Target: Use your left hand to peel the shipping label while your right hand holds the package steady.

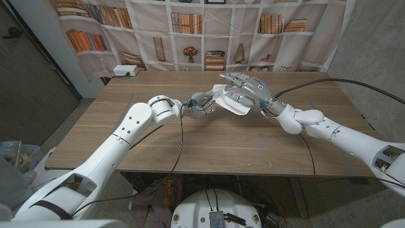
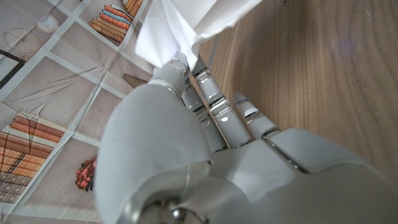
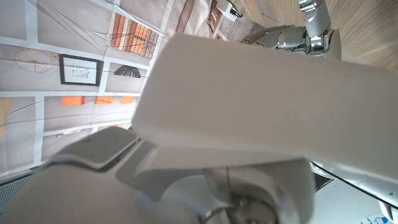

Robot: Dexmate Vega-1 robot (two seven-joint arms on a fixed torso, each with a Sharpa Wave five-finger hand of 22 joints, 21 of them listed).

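Left hand [image 1: 201, 106] pinches package [image 1: 231, 101]; right hand [image 1: 243, 85] grips it.

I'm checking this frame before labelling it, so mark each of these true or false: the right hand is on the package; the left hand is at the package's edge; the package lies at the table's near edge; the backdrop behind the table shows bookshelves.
1. The right hand rests on the white package. True.
2. The left hand pinches white material at the package's edge. True.
3. The package lies at the table's near edge. False: it is nearer the far edge.
4. The backdrop shows bookshelves. True.
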